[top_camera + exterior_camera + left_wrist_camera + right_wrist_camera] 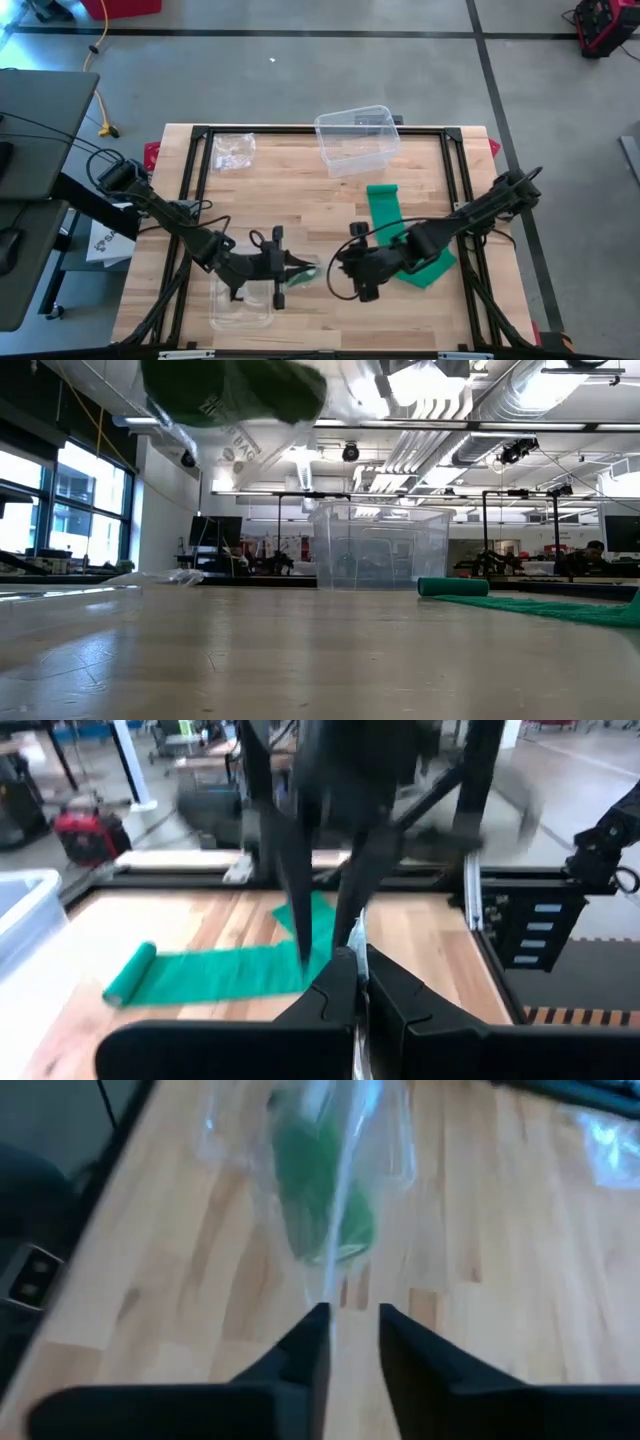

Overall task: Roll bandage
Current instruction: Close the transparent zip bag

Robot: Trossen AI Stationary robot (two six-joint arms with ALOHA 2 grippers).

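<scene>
Seen from above, your wooden table (pixel 300 170) filled the middle of the frame, with a clear tub (pixel 356 139) at its upper centre and a crumpled empty bag (pixel 233 151) at upper left. A long green bandage (pixel 390 225) lay flat at centre right, rolled only at its upper end, so most of your rolling looked undone. A second, finished green roll (pixel 322 1190) sat sealed inside a clear bag (pixel 335 1150), low in the centre. Your left gripper (pixel 283 264) was clamped shut on that bag's edge. Your right gripper (pixel 347 1330) faced it at lower centre, its fingers slightly apart around the bag's near edge; I judged it was letting go.
</scene>
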